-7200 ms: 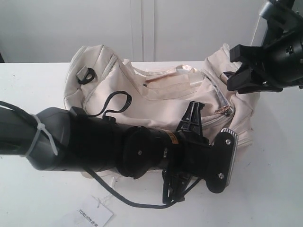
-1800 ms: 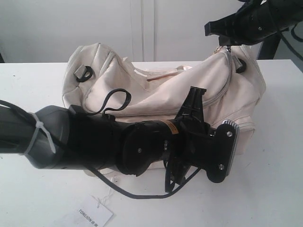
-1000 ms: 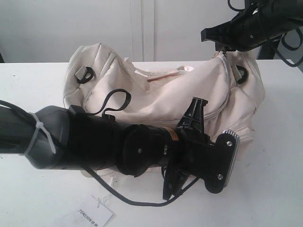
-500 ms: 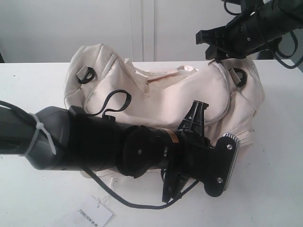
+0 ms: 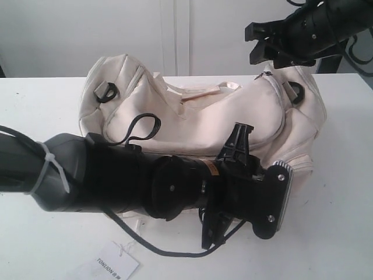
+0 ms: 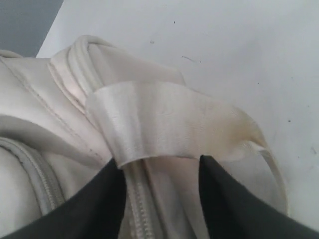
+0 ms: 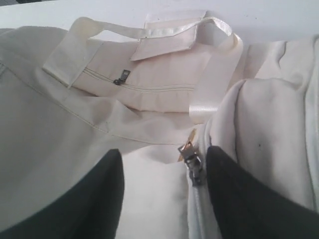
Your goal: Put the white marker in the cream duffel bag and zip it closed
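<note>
One zip (image 7: 192, 157) looks closed; the right end effector (image 7: 164, 149), part open and empty, should next close on the zip pull of the cream duffel bag (image 7: 75, 114)

Exterior looks down; wrists seemingly hug the bag (image 5: 221, 111).

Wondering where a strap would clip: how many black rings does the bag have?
2. One black ring sits at the bag's left end, the other ring at its right end; more may be hidden.
</note>
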Controlling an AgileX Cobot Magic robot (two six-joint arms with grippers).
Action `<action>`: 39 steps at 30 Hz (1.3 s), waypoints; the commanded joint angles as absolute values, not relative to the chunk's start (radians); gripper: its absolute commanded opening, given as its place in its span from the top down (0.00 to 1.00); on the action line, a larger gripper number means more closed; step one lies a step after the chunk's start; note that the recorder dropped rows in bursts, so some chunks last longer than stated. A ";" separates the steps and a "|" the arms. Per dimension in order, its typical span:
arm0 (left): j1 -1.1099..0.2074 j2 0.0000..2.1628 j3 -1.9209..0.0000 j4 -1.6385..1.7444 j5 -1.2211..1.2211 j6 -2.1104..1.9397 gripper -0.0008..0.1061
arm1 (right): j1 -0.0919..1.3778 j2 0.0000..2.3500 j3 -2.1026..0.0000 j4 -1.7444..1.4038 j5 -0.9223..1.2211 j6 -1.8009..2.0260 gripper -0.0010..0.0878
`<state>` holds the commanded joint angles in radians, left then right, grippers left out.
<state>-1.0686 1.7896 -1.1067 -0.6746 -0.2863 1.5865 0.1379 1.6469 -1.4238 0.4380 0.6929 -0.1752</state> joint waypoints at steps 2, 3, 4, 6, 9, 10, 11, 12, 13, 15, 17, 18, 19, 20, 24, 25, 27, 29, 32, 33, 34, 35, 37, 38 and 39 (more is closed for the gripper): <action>-1.069 1.762 -1.107 -0.721 -0.247 1.587 0.49 | 0.128 1.637 -1.424 0.438 0.715 -0.160 0.44; -1.069 1.750 -1.107 -0.737 -0.224 1.587 0.49 | 0.123 1.635 -1.424 0.438 0.726 -0.149 0.44; -1.069 1.716 -1.107 -0.788 -0.161 1.585 0.49 | 0.113 1.624 -1.424 0.438 0.761 -0.144 0.44; -1.069 1.680 -1.107 -0.859 -0.102 1.585 0.49 | 0.100 1.609 -1.424 0.436 0.813 -0.141 0.44; -1.069 1.578 -1.103 -1.062 0.000 1.565 0.49 | 0.081 1.560 -1.424 0.423 0.959 -0.141 0.51; -1.069 1.548 -1.094 -1.106 0.000 1.547 0.49 | 0.081 1.544 -1.424 0.406 0.995 -0.141 0.55; -1.069 1.528 -1.087 -1.130 0.000 1.531 0.49 | 0.081 1.534 -1.424 0.396 1.018 -0.141 0.61; -1.069 1.477 -1.064 -1.184 -0.009 1.504 0.53 | 0.081 1.507 -1.414 0.380 1.056 -0.141 0.70; -1.069 1.457 -1.054 -1.201 -0.013 1.495 0.55 | 0.081 1.492 -1.406 0.375 1.062 -0.141 0.74; -1.069 1.393 -1.014 -1.236 -0.037 1.492 0.73 | 0.081 1.452 -1.369 0.370 1.067 -0.141 0.83; -1.069 1.350 -0.989 -1.271 -0.075 1.492 0.86 | 0.081 1.424 -1.338 0.360 1.067 -0.141 0.89; -1.069 1.314 -0.972 -1.333 -0.132 1.492 0.99 | 0.081 1.406 -1.317 0.360 1.067 -0.141 0.93; -1.066 1.297 -0.965 -1.377 -0.167 1.504 0.99 | 0.081 1.397 -1.303 0.358 1.062 -0.141 0.95; -1.052 1.272 -0.962 -1.505 -0.221 1.575 0.99 | 0.081 1.382 -1.285 0.358 1.053 -0.153 0.98; -0.987 1.233 -0.965 -1.744 -0.467 1.877 0.99 | 0.081 1.374 -1.250 0.355 1.022 -0.153 0.99; -0.978 1.233 -0.965 -1.744 -0.524 1.889 0.99 | 0.081 1.374 -1.244 0.355 1.015 -0.154 0.99; -0.945 1.229 -0.966 -1.744 -0.593 1.997 0.99 | 0.081 1.374 -1.235 0.355 0.998 -0.157 0.99; -0.872 1.238 -0.966 -1.744 -0.635 2.120 0.99 | 0.081 1.374 -1.231 0.350 0.989 -0.159 0.99; -0.817 1.238 -0.966 -1.744 -0.464 2.120 0.99 | 0.081 1.374 -1.231 0.350 0.992 -0.159 0.99; -0.817 1.238 -0.966 -1.744 -0.246 2.111 0.99 | 0.081 1.374 -1.231 0.350 0.992 -0.159 0.99; -0.817 1.238 -0.966 -1.744 -0.093 2.100 0.99 | 0.081 1.374 -1.231 0.350 0.996 -0.159 0.99; -0.817 1.247 -0.966 -1.744 0.207 2.075 0.99 | 0.081 1.374 -1.231 0.347 0.999 -0.159 0.99; -0.817 1.268 -0.966 -1.695 0.515 1.951 0.99 | 0.081 1.374 -1.231 0.348 1.000 -0.159 0.99; -0.817 1.283 -0.966 -1.481 0.650 1.748 0.99 | 0.081 1.374 -1.231 0.348 1.004 -0.159 0.99; -0.817 1.293 -0.966 -1.358 0.689 1.639 0.99 | 0.081 1.374 -1.231 0.348 1.008 -0.159 0.99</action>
<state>-0.8169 1.2928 -0.9664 -1.3584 0.6888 1.6389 0.0808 1.3735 -1.2311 0.3476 1.0080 -0.1592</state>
